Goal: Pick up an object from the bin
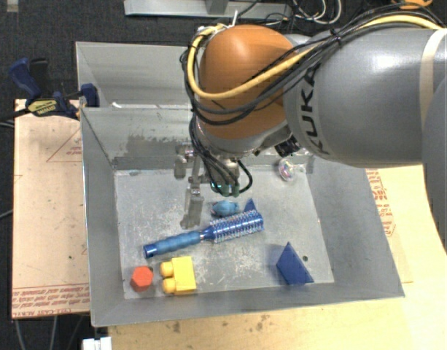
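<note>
My gripper [189, 220] hangs low over the middle of the bin, under the orange cover, its tip just above the bin floor. A blue hairbrush [208, 235] lies slantwise right below it, handle toward the lower left and bristle head toward the right. A small light-blue rounded piece [224, 208] lies just right of the gripper, touching the brush head. I see nothing held in the gripper.
A yellow block [179, 275] and a small orange-red cylinder [141, 277] lie near the front left corner. A dark blue wedge [292, 265] sits at the front right. A small clear, pinkish thing [286, 170] lies at the back wall, right of the arm.
</note>
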{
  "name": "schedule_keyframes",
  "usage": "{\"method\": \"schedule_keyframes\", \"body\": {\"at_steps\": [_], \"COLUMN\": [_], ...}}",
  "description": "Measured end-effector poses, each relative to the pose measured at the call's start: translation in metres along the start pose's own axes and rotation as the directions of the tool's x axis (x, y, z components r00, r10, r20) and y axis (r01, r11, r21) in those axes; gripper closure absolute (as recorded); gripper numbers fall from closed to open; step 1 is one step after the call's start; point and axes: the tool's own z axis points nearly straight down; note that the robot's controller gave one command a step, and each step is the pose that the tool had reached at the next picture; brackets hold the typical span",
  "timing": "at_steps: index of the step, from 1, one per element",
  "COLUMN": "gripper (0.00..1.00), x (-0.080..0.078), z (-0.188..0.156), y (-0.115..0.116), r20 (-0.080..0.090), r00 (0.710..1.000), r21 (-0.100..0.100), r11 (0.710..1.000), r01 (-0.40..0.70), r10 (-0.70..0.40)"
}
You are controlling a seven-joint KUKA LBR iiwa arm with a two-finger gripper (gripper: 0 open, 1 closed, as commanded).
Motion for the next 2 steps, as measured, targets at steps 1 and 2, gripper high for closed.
{"method": "schedule_keyframes", "body": {"at_steps": [1,2], "gripper": [0.00,0.00], "x": [0.018,0.021], "z": [0.178,0.143], "y": [-0.105,-0.094], "r20": [0.002,0.011], "r00": [0.977,0.984], "r21": [0.001,-0.001], "r11": [0.977,0.984], "r01": [0.213,0.177], "r10": [-0.213,-0.177]}}
